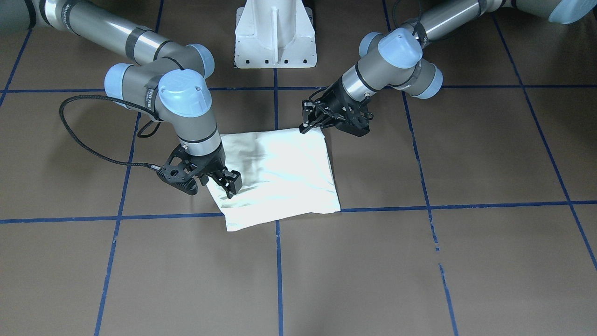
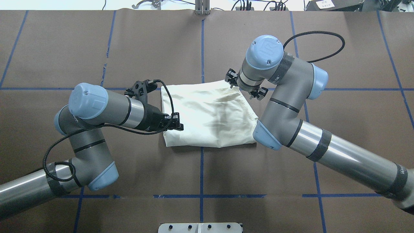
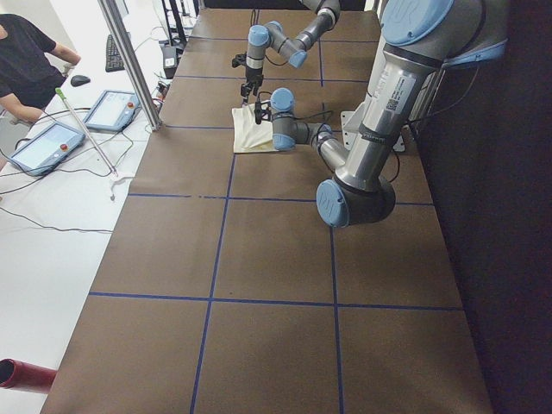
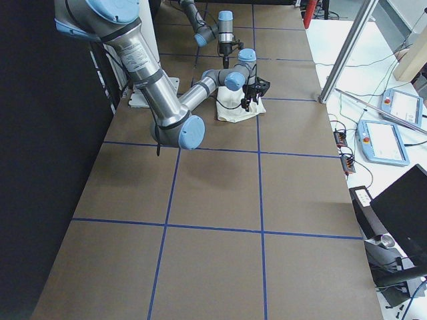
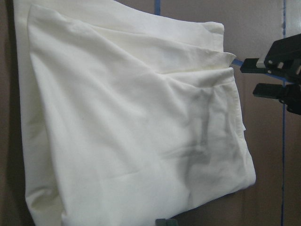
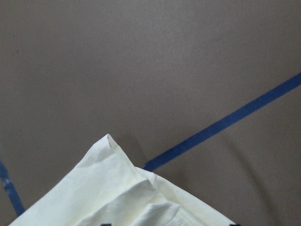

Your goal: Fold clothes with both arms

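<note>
The clothes are one cream shirt (image 1: 280, 172) (image 2: 210, 116), folded into a rough square with its plain side up, lying flat on the brown table. My left gripper (image 1: 305, 127) (image 2: 179, 127) is raised over the shirt's near-left edge. Its tips show together at the bottom of the left wrist view, and it is shut above that edge. My right gripper (image 1: 232, 186) (image 5: 261, 76) stands over the far-right corner, its fingers apart. In the right wrist view the shirt (image 6: 122, 193) bulges up between them. The right fingers show past the wrist in the overhead view.
The white fixed pedestal (image 1: 275, 37) stands on the near side of the shirt, between the arms. Blue tape lines (image 1: 279, 261) grid the table. Beyond the table's far edge, a person (image 3: 26, 60) stands by control tablets (image 3: 47, 147), and a metal post (image 3: 129, 60) rises there.
</note>
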{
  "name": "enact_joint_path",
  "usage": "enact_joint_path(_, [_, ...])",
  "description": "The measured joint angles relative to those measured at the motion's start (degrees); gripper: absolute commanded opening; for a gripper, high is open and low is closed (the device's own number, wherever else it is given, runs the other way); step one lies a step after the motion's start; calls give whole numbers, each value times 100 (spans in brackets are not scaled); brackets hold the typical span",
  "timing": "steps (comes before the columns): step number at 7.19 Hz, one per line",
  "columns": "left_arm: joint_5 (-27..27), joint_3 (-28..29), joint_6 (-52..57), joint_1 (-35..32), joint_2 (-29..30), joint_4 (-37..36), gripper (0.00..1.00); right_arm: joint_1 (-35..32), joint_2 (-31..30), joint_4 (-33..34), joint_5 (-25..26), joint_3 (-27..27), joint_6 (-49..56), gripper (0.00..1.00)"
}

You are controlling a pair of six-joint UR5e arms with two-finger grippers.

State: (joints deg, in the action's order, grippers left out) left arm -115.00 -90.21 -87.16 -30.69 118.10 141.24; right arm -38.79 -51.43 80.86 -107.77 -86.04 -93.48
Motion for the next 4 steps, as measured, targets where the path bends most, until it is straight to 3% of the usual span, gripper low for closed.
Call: enact_joint_path(4, [335,276,241,172,-256,-10,0,-198,-165,20,-336,-282,143,100])
